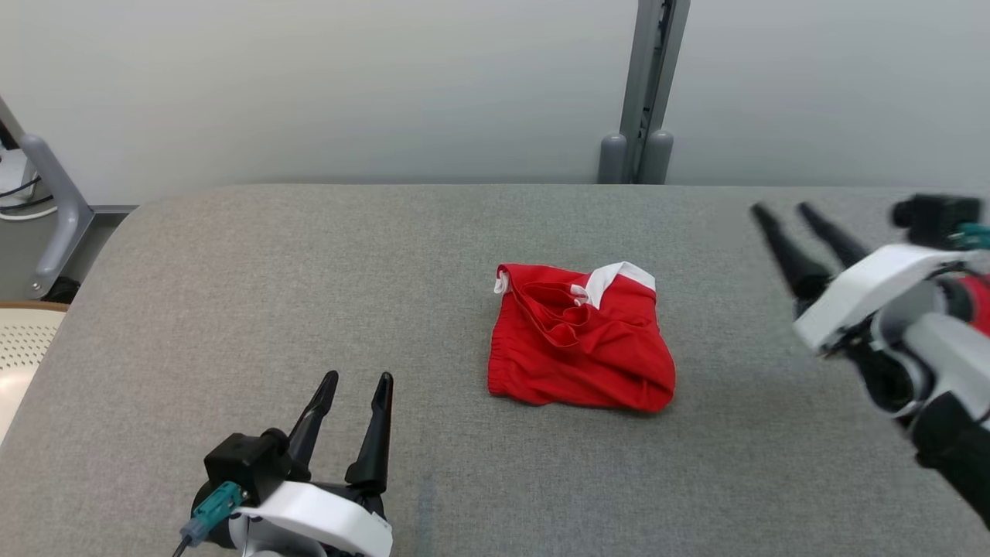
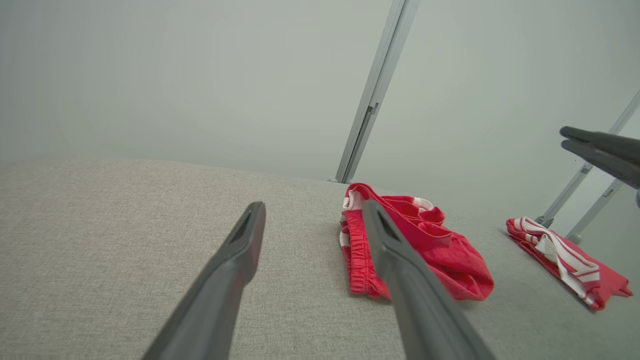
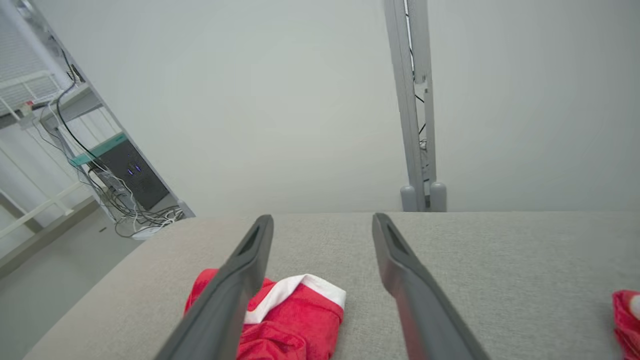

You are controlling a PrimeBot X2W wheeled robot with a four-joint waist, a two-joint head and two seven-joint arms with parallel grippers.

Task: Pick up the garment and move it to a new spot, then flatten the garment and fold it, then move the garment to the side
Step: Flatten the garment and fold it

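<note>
A crumpled red garment (image 1: 580, 340) with a white band lies in a heap at the middle of the grey padded table (image 1: 232, 294). The same garment (image 2: 425, 245) is ahead and right of my left fingers, and in the right wrist view the garment (image 3: 290, 320) sits low, partly behind my left-hand finger. My left gripper (image 1: 358, 381) hovers open near the front left of the table, well short of the cloth, and my left gripper (image 2: 314, 207) holds nothing. My right gripper (image 1: 781, 209) hovers open to the right of the heap, and nothing sits between the fingers of my right gripper (image 3: 322, 220).
A second red cloth with white stripes (image 2: 565, 260) lies farther right on the table, its edge (image 3: 627, 315) at the picture's border. A grey post (image 1: 646, 93) stands behind the table's back edge. A cream perforated seat (image 1: 23, 348) and a rack with cables (image 3: 120, 180) are at the left.
</note>
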